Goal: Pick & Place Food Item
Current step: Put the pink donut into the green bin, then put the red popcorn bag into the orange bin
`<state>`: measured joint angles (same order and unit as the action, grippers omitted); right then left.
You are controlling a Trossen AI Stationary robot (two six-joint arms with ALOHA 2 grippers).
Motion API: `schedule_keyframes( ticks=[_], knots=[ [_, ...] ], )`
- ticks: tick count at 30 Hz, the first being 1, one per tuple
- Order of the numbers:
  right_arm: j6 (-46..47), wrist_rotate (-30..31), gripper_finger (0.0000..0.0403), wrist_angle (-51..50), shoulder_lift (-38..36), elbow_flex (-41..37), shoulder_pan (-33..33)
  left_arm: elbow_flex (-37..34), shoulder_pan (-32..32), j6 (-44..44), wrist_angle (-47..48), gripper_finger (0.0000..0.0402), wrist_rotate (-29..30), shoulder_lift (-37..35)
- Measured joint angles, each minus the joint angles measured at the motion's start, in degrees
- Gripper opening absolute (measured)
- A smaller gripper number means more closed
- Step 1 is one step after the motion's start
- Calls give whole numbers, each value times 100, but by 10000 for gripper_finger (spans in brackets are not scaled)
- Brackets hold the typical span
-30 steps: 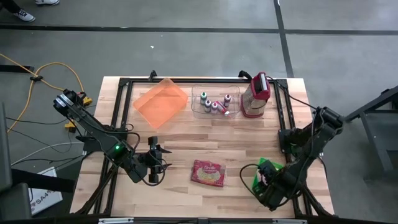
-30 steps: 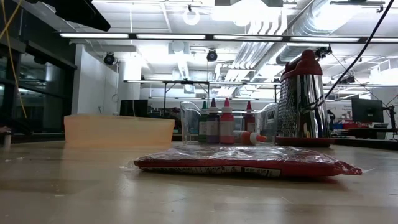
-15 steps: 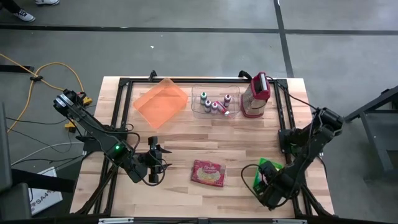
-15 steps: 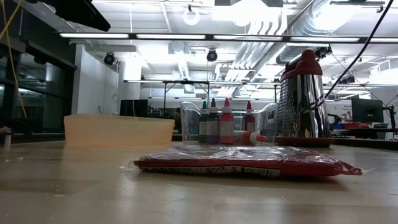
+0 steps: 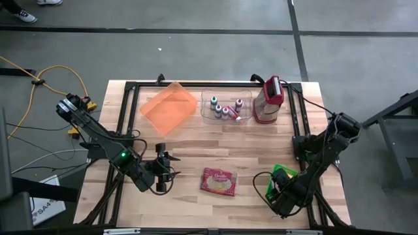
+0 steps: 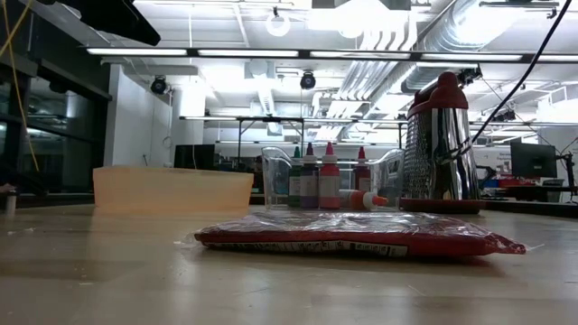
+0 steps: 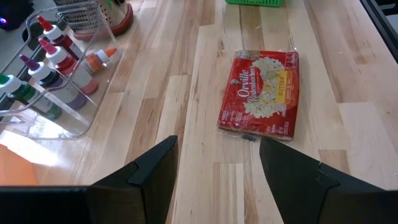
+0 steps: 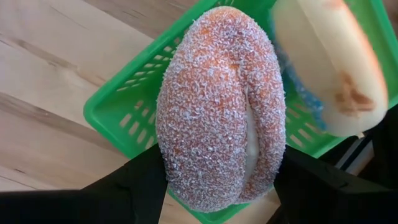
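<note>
A: Item, right end effector (image 8: 217,186)?
B: Fingers clamped on a sugared doughnut (image 8: 217,106), held over the green basket (image 8: 124,106) at the desk's (image 5: 261,140) near right corner.
A: Left end effector (image 7: 214,180)?
B: Spread apart, empty, facing the popcorn packet (image 7: 260,93) lying mid-desk.

Popcorn packet (image 5: 219,182) lay flat at the table's (image 5: 196,147) near middle, left gripper (image 5: 167,168) to its left, basket (image 5: 279,180) to its right, tray (image 5: 168,107), bottle bin (image 5: 224,109) and grater (image 5: 268,100) in a row along the far edge, sugared pastry (image 8: 219,106) between the right gripper's fingers (image 8: 130,186) over the basket.
</note>
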<state>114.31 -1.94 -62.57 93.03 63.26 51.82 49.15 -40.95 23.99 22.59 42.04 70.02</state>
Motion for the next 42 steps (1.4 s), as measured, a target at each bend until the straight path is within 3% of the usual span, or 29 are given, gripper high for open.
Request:
schedule_keyframes(
  ticks=[23,42],
  knots=[
    [143,-148,340,14,-57,-11,-23,0,2,0,0,218,0,0],
    [313,-133,346,-58,-613,-10,-23,0,0,0,0,218,0,0]
  ],
)
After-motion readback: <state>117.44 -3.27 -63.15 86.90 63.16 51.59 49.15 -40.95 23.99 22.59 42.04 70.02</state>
